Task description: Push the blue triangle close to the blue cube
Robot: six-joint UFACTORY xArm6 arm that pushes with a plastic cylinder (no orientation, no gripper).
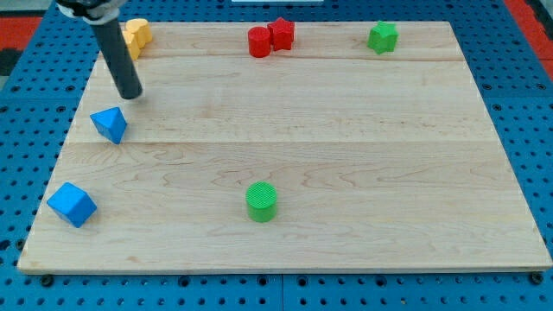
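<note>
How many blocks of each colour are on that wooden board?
Blue: 2, the triangle and the cube
Red: 2, a cylinder and a star
Green: 2, one cylinder, one at top right
Yellow: 2
Total: 8

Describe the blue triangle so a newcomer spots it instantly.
Go to the wooden board's left edge, about halfway down. The blue triangle sits just below my tip; unlike the blue cube nearer the bottom-left corner, it's a wedge.
</note>
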